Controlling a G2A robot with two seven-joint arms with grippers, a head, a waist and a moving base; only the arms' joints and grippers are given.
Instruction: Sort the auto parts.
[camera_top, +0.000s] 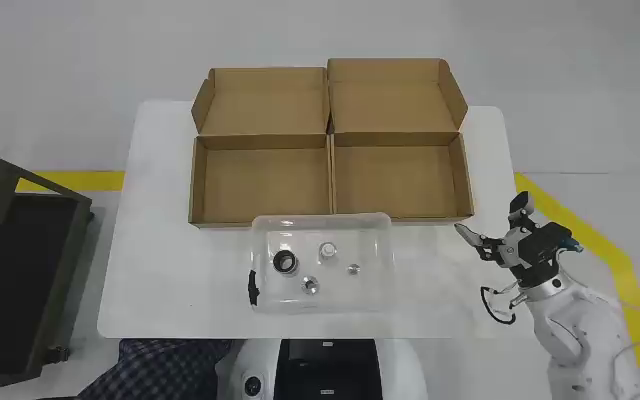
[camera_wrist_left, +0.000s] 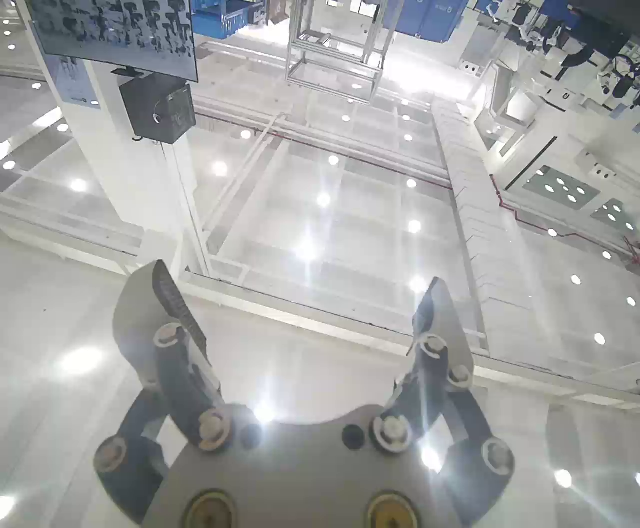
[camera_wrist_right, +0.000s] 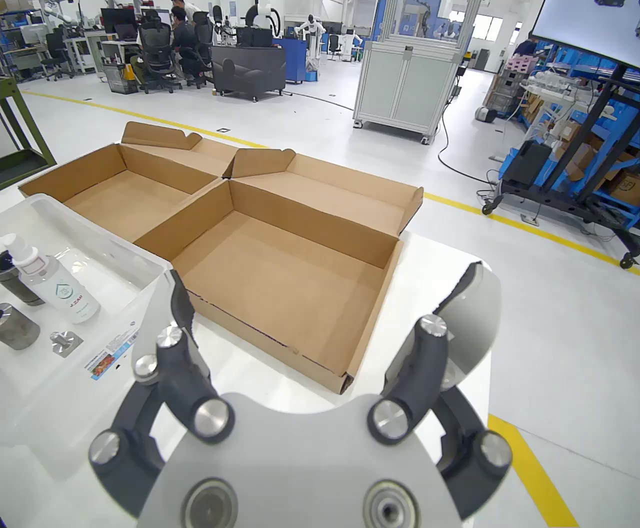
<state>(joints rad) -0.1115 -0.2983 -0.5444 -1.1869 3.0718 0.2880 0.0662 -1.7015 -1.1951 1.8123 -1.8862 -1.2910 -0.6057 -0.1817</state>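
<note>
Your right tool (camera_top: 493, 226) hangs wide open and empty over the right edge of the bench (camera_top: 150, 200). The parts (camera_top: 285, 263) lie in the clear tray (camera_top: 320, 217), well off to its left, on your side of the cardboard boxes (camera_top: 400, 180). Your left tool (camera_wrist_left: 295, 275), also open and empty, points at the ceiling, so the right arm looks better placed.

A dark cart (camera_top: 45, 200) stands beside the white table (camera_top: 150, 250).

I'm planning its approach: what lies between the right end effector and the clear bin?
Bare white table, seen in the top view, between the right end effector and the clear bin; a cardboard box has its front corner bordering that stretch.
</note>
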